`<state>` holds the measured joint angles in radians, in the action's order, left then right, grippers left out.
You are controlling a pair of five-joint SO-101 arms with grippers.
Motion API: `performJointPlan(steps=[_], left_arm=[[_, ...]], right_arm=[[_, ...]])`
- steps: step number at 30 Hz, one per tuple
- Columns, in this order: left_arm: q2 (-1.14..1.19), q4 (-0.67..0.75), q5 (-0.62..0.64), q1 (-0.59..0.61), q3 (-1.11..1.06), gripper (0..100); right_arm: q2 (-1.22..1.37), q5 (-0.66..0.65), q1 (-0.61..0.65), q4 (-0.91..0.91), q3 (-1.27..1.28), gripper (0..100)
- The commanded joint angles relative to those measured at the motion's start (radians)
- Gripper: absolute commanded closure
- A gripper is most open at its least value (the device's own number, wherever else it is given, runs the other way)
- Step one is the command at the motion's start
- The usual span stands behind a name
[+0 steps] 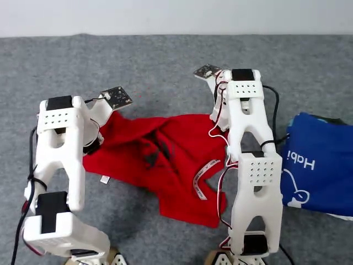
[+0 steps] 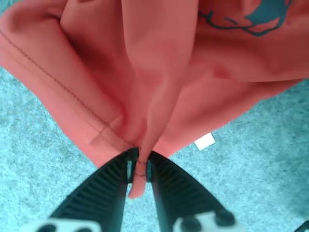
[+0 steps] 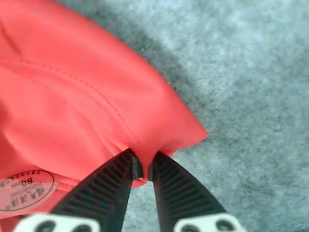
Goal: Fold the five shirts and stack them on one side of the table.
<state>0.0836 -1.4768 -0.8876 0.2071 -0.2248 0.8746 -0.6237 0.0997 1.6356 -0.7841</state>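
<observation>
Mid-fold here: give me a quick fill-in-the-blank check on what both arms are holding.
The crumpled shirt is coloured ___. The left gripper and right gripper are both ___ on it. The folded shirt at the edge of the table is coloured ___.
Missing words: red, shut, blue.

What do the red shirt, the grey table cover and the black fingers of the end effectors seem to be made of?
The red shirt looks like soft matte knit, probably cotton: it has loose creases and stitched hems. The table cover seems to be grey felt or short-pile carpet, speckled and fuzzy. The fingers look like black hard plastic, with ribbed inner faces.
</observation>
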Motion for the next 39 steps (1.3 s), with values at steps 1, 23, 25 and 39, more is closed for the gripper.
performJointPlan(steps=[1,23,25,39], left_arm=[[-0.060,0.015,-0.008,-0.006,0.019,100],[-0.107,0.747,0.311,-0.008,0.168,99],[-0.054,0.801,0.311,-0.011,0.176,99],[0.265,0.810,0.313,-0.032,0.553,99]], right_arm=[[-0.104,-0.014,-0.012,0.035,-0.081,98.7],[-0.206,-0.055,-0.051,-0.257,-0.609,98.6],[-0.196,-0.054,-0.067,-0.306,-0.609,98.6],[-0.206,-0.054,-0.094,-0.453,-0.611,98.6]])
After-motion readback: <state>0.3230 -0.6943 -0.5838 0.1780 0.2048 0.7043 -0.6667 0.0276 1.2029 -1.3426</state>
